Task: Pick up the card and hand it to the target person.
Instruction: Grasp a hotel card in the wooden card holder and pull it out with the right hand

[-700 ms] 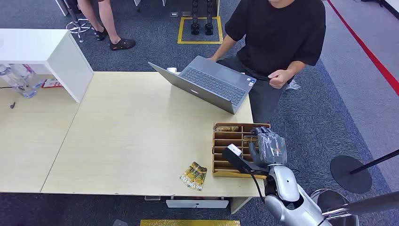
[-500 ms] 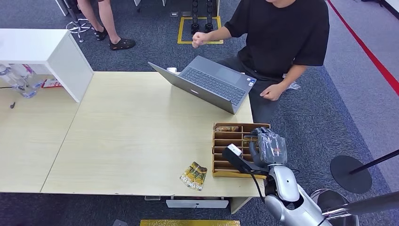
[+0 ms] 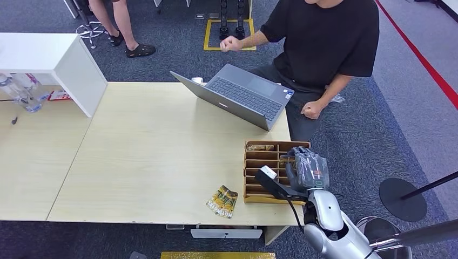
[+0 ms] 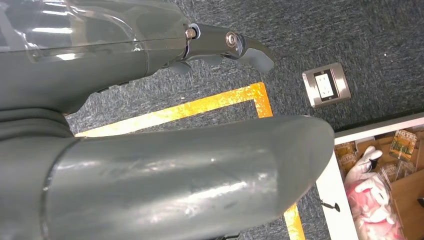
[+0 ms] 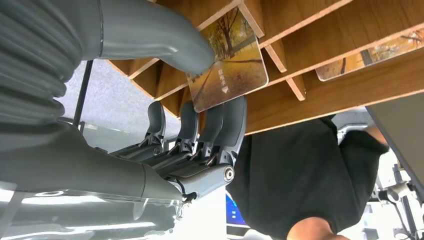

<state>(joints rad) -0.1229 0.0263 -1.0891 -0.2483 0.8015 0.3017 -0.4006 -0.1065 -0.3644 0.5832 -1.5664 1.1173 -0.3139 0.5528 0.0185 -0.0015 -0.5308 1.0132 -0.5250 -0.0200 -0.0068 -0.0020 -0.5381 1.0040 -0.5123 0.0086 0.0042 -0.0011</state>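
Observation:
The card (image 5: 230,70), printed with an autumn tree scene, is pinched between the thumb and fingers (image 5: 220,125) of my right hand (image 5: 150,125), with one edge against a divider of the wooden slotted card holder (image 5: 320,35). In the head view my right hand (image 3: 307,168) sits at the right side of that holder (image 3: 249,162), at the table's near right corner. The target person (image 3: 324,38), in a black shirt, sits behind the table's far right corner. My left hand (image 4: 100,60) hangs over carpet, holding nothing, its fingers apart.
An open grey laptop (image 3: 240,94) stands between the holder and the person. Loose cards (image 3: 222,201) lie near the table's front edge. Another card (image 5: 370,57) lies in a neighbouring slot. A white box (image 3: 48,59) and bottles (image 3: 21,91) are far left. A second person's legs (image 3: 121,27) stand behind.
The person has raised one fist above the laptop and dropped the other hand to their side. My right hand has barely moved at the holder.

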